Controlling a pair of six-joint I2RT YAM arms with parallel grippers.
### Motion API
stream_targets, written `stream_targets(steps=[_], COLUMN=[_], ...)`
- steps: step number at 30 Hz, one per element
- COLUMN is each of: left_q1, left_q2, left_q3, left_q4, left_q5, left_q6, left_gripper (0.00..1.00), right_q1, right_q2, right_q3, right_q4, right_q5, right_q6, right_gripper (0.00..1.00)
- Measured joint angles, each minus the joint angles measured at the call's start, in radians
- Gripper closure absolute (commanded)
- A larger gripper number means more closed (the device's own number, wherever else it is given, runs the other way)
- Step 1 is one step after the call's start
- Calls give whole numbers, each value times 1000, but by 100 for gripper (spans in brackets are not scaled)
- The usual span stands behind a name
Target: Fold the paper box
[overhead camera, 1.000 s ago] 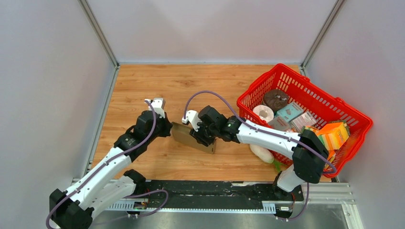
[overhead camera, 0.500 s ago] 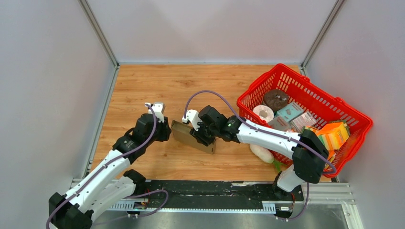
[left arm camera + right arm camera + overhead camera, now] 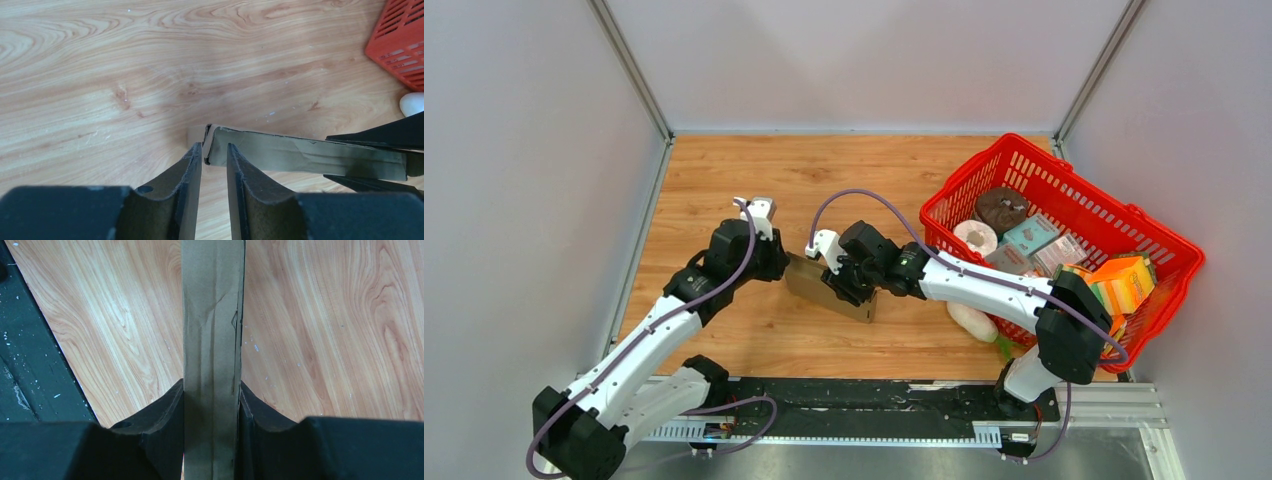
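The box [image 3: 809,283], a flat brown cardboard piece, stood on edge near the middle of the table [image 3: 824,180], running from 10 to 4 o'clock in the top view. The right claw [image 3: 852,287] reached in from 3 o'clock and pinched the box across its thin width. The right wrist view showed both fingers pressed flat against the creased faces of the box [image 3: 212,315], with the claw [image 3: 212,390] tight round it. The left claw [image 3: 780,266] sat at the box's 10 o'clock end. In its wrist view, this claw's [image 3: 214,150] fingers were slightly spread, leaving a narrow gap. The box's end corner [image 3: 300,155] showed in that gap, but I could not tell whether either finger touched the cardboard. The right claw's dark fingers [image 3: 380,137] crossed the box's far end in that view. A red basket [image 3: 1014,142] filled with rolls and packets lay at 2 o'clock of the box, close behind the right arm. A white object [image 3: 972,320] lay on the table just beside the basket, at 4 o'clock from the box.
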Motion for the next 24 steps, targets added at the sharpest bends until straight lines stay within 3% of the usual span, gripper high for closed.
stream_targets(steps=[9,16,18,22,24], left_q1=[0,0,0,0,0], left_q2=[24,57,56,55,54], left_q3=[6,7,7,7,7], left_q4=[0,3,4,5,5], left_q5=[0,1,0,-1,-1], left_q6=[12,14,14,13,12], left_gripper=[71,87,87,78,81], right_q1=[0,0,0,0,0], right_q2=[0,0,0,0,0], right_q3=[1,1,1,1,1], right_q4=[-2,-1,-2,-2,-2], right_q5=[0,0,0,0,0], right_q6=[0,0,0,0,0], right_gripper=[73,73,73,73,73])
